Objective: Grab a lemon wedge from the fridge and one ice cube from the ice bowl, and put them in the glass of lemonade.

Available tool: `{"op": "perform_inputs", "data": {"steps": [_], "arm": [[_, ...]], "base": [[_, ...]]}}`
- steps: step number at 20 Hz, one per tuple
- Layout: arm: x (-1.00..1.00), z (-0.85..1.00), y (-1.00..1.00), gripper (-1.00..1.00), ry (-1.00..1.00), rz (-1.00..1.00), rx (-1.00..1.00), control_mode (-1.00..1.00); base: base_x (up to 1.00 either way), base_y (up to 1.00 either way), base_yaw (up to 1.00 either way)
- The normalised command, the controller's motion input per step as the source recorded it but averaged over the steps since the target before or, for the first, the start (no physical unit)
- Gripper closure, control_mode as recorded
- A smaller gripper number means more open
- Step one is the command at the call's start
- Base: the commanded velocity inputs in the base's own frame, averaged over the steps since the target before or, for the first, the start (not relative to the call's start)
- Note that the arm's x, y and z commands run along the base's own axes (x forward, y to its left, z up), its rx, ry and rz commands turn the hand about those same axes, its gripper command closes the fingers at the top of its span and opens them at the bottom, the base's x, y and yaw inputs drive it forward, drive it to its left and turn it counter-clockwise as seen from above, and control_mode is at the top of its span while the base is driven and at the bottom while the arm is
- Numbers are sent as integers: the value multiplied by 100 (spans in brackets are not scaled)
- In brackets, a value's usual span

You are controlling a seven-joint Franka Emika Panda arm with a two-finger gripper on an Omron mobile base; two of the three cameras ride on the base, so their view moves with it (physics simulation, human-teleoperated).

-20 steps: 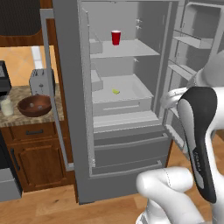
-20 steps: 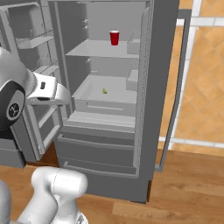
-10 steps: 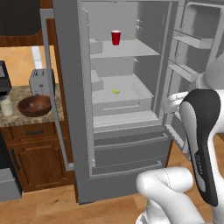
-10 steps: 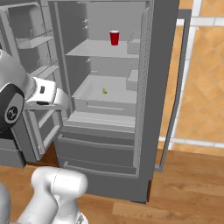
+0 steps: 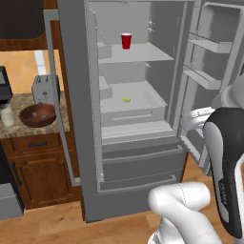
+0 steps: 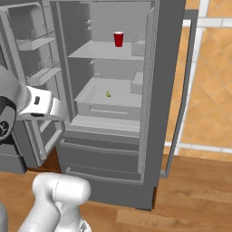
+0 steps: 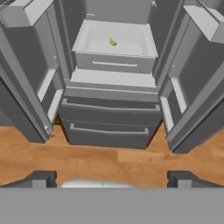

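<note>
Yellow-green lemon wedge (image 7: pixel 112 41) on fridge (image 7: pixel 109 109) shelf | tool (image 7: pixel 111 178) spread, well short

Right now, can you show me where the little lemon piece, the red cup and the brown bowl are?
lemon wedge (image 5: pixel 126 99): left base view, middle of the slice, on the lower fridge shelf.
red cup (image 5: pixel 126 41): left base view, its side wall.
ice bowl (image 5: pixel 33 120): left base view, its outer wall.

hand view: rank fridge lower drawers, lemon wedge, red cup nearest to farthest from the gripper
1. Lower drawers of the fridge: nearest, straight ahead of the gripper, low.
2. Lemon wedge: farther in, on the white tray above the drawers.
3. Red cup: farthest, on the shelf above, per the right base view.
</note>
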Motion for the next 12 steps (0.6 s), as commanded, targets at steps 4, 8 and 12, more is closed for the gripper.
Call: {"op": "perform_inputs", "data": {"steps": [4, 8, 12], "arm": [[-9, 0, 0, -100, -3, 0, 0, -100], [0, 0, 0, -100, 0, 0, 0, 100], [0, 0, 0, -100, 0, 0, 0, 100]], "base": [[0, 0, 0], [7, 0, 0], [66, 0, 0]]}}
